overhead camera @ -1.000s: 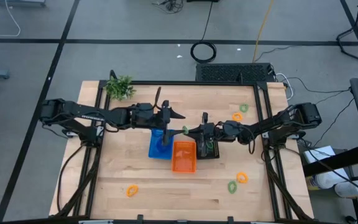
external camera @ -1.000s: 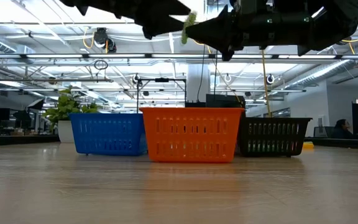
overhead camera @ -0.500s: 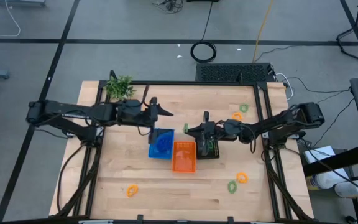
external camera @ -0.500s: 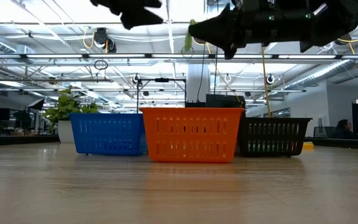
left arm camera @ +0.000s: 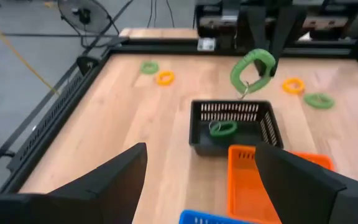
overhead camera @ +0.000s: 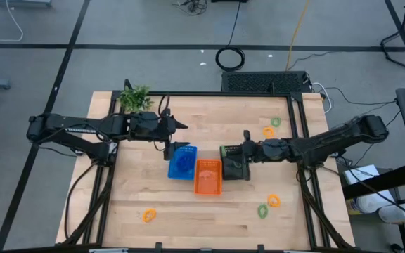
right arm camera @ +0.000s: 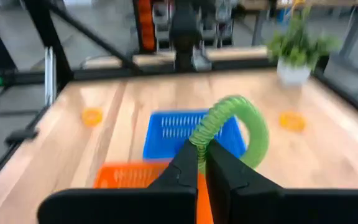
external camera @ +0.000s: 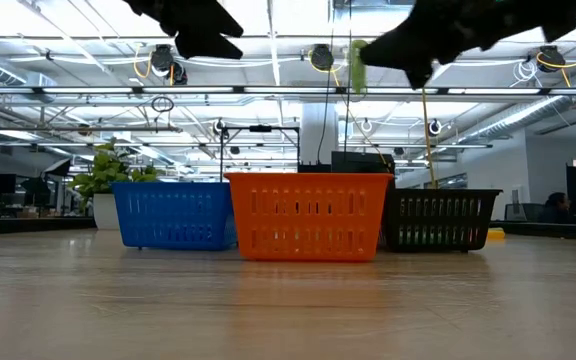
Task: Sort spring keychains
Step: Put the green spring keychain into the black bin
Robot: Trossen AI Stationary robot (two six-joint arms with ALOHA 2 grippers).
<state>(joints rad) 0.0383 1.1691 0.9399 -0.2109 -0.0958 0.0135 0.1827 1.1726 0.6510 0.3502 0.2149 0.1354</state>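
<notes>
My right gripper [overhead camera: 232, 150] is shut on a green spring keychain [left arm camera: 253, 67], high above the black basket [overhead camera: 235, 166]. That basket, the orange basket [overhead camera: 207, 177] and the blue basket [overhead camera: 182, 162] stand side by side mid-table. Another green keychain [left arm camera: 222, 128] lies inside the black basket. My left gripper [overhead camera: 175, 135] hangs open, holding nothing, over the blue basket's far left corner. Loose keychains lie on the table: orange [overhead camera: 268, 131] and green [overhead camera: 276, 122] at the far right, orange [overhead camera: 273, 201] and green [overhead camera: 262, 210] at the near right, orange [overhead camera: 149, 215] at the near left. My right gripper pinches one stretch of the green keychain's coil [right arm camera: 202, 140] between its two fingertips. The fingers come nearly level from the table's right. The loop stands on edge beyond the fingertips, lifted clear, with a small metal ring [left arm camera: 246, 87] dangling under it.
A leafy plant sprig [overhead camera: 136, 98] stands at the table's far left corner. A dark metal frame [overhead camera: 301, 112] runs along the table's edges. Bare wood lies in front of the baskets.
My right gripper has carried the green keychain toward the table's right, from near the orange basket to above the black basket. My left gripper has drawn back toward the table's left, off the blue basket's middle.
</notes>
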